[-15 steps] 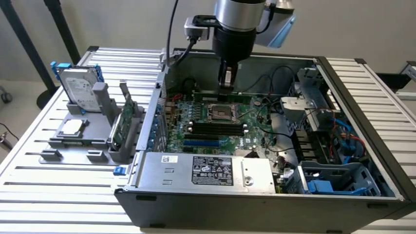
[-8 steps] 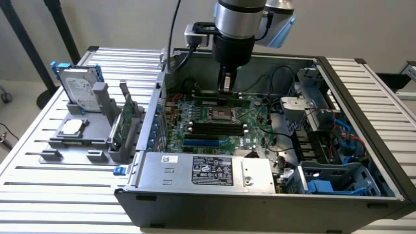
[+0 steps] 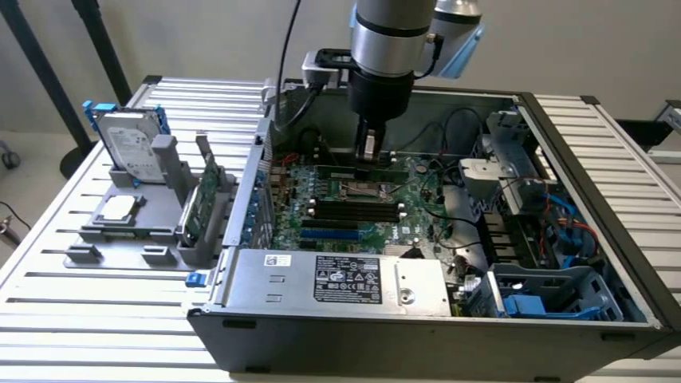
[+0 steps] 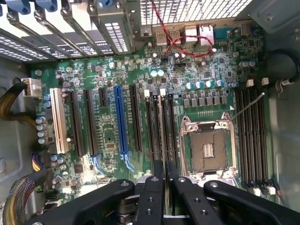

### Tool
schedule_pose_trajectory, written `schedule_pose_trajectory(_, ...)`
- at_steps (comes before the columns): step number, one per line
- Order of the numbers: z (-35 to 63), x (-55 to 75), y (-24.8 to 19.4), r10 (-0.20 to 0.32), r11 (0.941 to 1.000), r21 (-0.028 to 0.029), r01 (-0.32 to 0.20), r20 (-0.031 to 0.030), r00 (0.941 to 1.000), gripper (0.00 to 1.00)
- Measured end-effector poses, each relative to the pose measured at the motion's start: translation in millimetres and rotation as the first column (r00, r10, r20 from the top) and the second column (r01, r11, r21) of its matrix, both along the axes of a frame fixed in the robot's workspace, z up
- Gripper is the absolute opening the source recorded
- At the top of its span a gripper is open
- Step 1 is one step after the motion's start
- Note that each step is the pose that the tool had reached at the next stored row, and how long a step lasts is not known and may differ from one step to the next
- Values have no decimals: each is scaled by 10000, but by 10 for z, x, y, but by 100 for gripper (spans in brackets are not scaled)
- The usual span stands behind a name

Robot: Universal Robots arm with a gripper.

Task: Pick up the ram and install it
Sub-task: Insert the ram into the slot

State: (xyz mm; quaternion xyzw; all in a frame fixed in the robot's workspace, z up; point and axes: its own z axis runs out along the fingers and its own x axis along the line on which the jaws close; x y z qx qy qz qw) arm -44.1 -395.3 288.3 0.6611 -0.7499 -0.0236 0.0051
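Black tool (image 3: 368, 163) sits low inside the open grey computer case (image 3: 319, 339). Wrist cam: it's pinched narrow on the thin dark green ram stick (image 4: 162, 126), edge-on over the black memory slots (image 4: 151, 126) beside the silver CPU socket (image 4: 207, 150). Pickup's done; seated? Can't tell.

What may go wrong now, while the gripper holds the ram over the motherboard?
1. The ram, clamped in the gripper, hangs edge-on above the narrow memory slots. If it is slightly off line, it may land between them.
2. The CPU socket lies uncovered right beside the slots, so a slip might damage its contacts.
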Motion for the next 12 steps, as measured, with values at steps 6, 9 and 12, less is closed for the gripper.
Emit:
schedule_pose_trajectory(6, -110, 0, 0, 0, 10000, 0, 0, 0, 10000, 14)
schedule_pose_trajectory(9, -164, 0, 0, 1, 10000, 0, -1, 0, 10000, 14)
schedule_pose_trajectory(12, -218, 0, -4, -1, 10000, 0, 1, 0, 10000, 14)
